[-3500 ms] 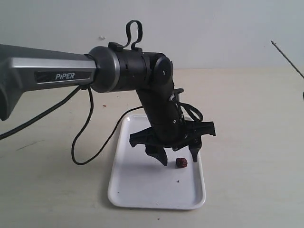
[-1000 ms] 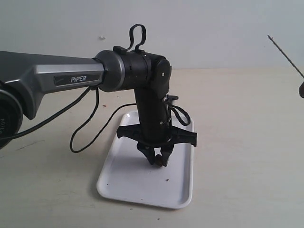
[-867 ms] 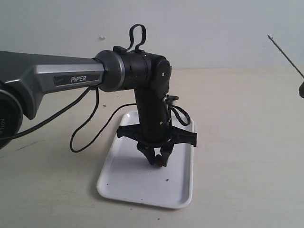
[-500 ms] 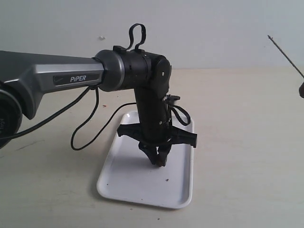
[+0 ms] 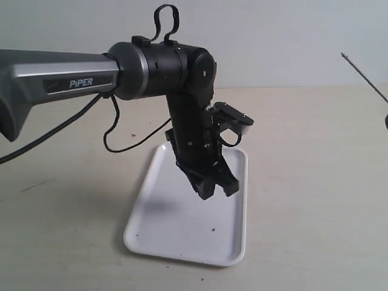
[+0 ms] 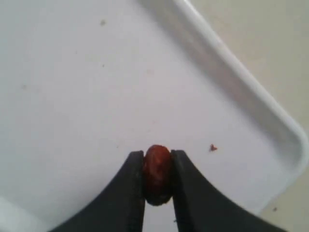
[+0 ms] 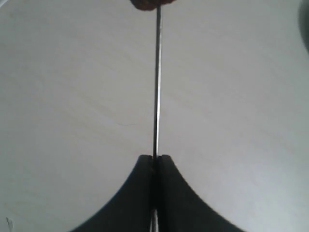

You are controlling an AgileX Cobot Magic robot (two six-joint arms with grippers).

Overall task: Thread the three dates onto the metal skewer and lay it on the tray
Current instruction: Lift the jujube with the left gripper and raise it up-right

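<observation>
Stretching wide, the pale table (image 5: 315, 182) had lots of bare room on both sides of the tray. The big left arm (image 5: 60, 79) reached in from the left and bent down over the white tray (image 5: 163, 224). The tray lay flat, and most of its low rim was easy to see. The left gripper (image 5: 217, 191) hung over the tray, nearer the right rim. The outside view hid what was between its fingers. The left wrist view showed them pinched on a small red-brown date (image 6: 157, 169), over the tray floor and near a rounded corner. Far off at the right edge, the thin metal skewer (image 5: 364, 76) stuck up at a slant in the air, well apart from the arm. The right wrist view showed the right gripper (image 7: 154, 160) squeezed shut on the skewer. A second date (image 7: 147, 4) sat farther along the rod, away from the fingers, partly cut off by the picture's edge. A tiny crumb (image 6: 212, 147) lay on the tray just beside the held date.
</observation>
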